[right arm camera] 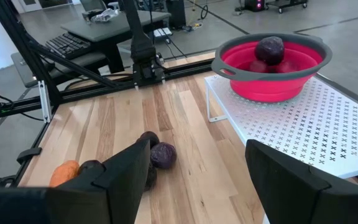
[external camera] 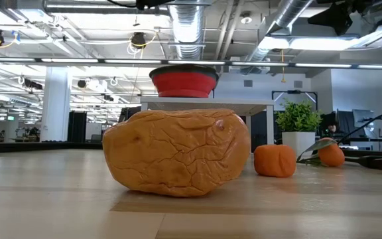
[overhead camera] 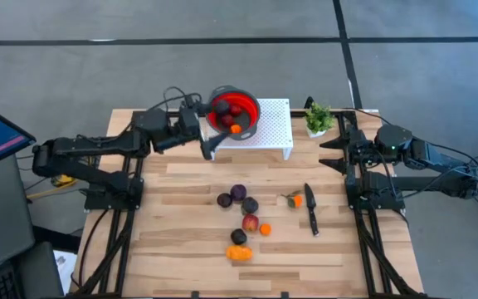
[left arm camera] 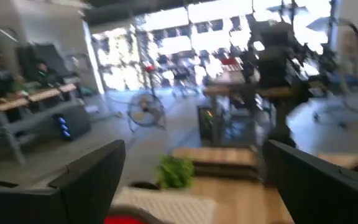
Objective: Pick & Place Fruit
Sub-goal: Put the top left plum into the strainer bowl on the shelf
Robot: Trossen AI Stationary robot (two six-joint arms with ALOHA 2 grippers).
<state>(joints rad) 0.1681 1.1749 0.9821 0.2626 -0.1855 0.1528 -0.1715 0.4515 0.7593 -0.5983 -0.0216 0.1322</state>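
Note:
A red bowl (overhead camera: 232, 112) stands on a white perforated stand (overhead camera: 274, 126) at the table's far edge and holds red balls, a small orange (overhead camera: 236, 128) and a plum (right arm camera: 270, 48). Loose fruit lies mid-table: plums (overhead camera: 238, 193), a red ball (overhead camera: 250, 223), a small orange (overhead camera: 265, 229), a large orange piece (overhead camera: 239, 252) and a leafed orange (overhead camera: 295, 199). My left gripper (overhead camera: 208, 133) stands open just left of the bowl, level, nothing between its fingers (left arm camera: 92, 180). My right gripper (overhead camera: 332, 154) hangs open at the right, above the table, with nothing in it (right arm camera: 197, 180).
A black-handled knife (overhead camera: 311, 209) lies right of the loose fruit. A small green potted plant (overhead camera: 318, 118) stands at the stand's right end. The low view is filled by the large orange piece (external camera: 178, 153), with the bowl (external camera: 183, 79) behind it.

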